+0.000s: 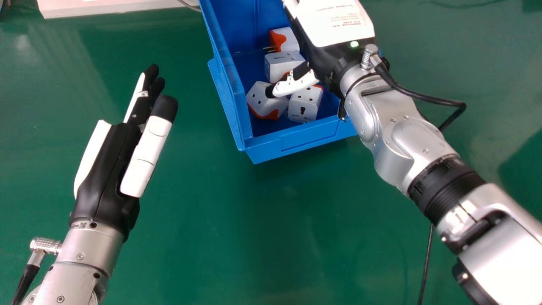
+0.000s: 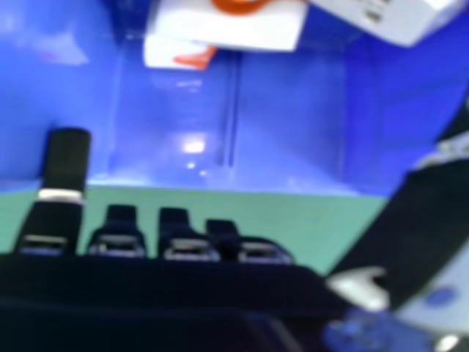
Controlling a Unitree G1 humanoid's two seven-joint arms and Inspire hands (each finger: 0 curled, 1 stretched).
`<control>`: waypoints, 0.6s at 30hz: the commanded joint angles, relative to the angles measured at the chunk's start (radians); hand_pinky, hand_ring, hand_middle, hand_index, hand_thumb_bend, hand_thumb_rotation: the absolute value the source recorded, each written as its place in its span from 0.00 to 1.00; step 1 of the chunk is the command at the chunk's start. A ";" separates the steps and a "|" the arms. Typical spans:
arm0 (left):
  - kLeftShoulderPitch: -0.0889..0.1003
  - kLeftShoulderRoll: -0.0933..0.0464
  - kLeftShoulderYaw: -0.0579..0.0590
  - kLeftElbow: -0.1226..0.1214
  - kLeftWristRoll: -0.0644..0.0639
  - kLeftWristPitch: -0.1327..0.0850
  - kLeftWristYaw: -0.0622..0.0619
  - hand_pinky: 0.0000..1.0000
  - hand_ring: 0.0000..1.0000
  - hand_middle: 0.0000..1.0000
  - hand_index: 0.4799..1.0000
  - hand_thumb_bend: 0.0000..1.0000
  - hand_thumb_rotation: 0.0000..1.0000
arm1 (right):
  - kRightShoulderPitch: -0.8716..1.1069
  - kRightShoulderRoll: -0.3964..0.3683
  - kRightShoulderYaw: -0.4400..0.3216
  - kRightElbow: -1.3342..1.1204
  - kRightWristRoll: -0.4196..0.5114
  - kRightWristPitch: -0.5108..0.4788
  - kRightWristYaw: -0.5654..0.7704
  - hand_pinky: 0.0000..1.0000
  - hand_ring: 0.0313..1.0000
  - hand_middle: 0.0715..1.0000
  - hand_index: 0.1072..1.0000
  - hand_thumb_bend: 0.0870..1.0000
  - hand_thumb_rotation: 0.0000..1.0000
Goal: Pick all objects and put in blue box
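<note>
Placing looks done, so my right hand (image 1: 295, 84), fingers apart over the box (image 1: 305, 138) of cubes (image 1: 281, 65), needs lifting clear (left hand (image 1: 112, 165), straight-fingered, beside the box).

The blue box (image 1: 271, 146) looks glossy plastic, the right forearm (image 1: 423, 142) smooth metal.

Blue box (image 1: 305, 140), green table (image 1: 203, 228)

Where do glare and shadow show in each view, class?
Head view: lower-right stretch of the right forearm glares almost white; a dark shadow lies on the green table at the right edge. Right hand view: bright light spots reflect off the inner wall of the blue box; the right hand looks nearly black.
</note>
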 commanded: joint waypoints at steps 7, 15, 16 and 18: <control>-0.042 0.018 0.008 0.045 0.004 -0.040 -0.002 0.97 1.00 1.00 1.00 0.79 1.00 | 0.079 -0.036 -0.057 -0.224 0.000 0.046 0.000 1.00 1.00 1.00 1.00 0.59 0.36; -0.079 0.031 0.011 0.106 -0.001 -0.066 -0.008 0.97 1.00 1.00 1.00 0.80 1.00 | 0.294 -0.076 -0.101 -0.569 -0.020 0.091 0.025 0.98 1.00 1.00 1.00 0.54 0.30; -0.082 0.032 0.011 0.113 -0.002 -0.071 -0.010 0.97 1.00 1.00 1.00 0.80 1.00 | 0.334 -0.079 -0.106 -0.631 -0.029 0.106 0.034 0.98 1.00 1.00 1.00 0.52 0.30; -0.087 0.034 0.013 0.123 -0.004 -0.077 -0.013 0.97 1.00 1.00 1.00 0.80 1.00 | 0.411 -0.079 -0.116 -0.745 -0.048 0.133 0.049 0.98 1.00 1.00 1.00 0.50 0.30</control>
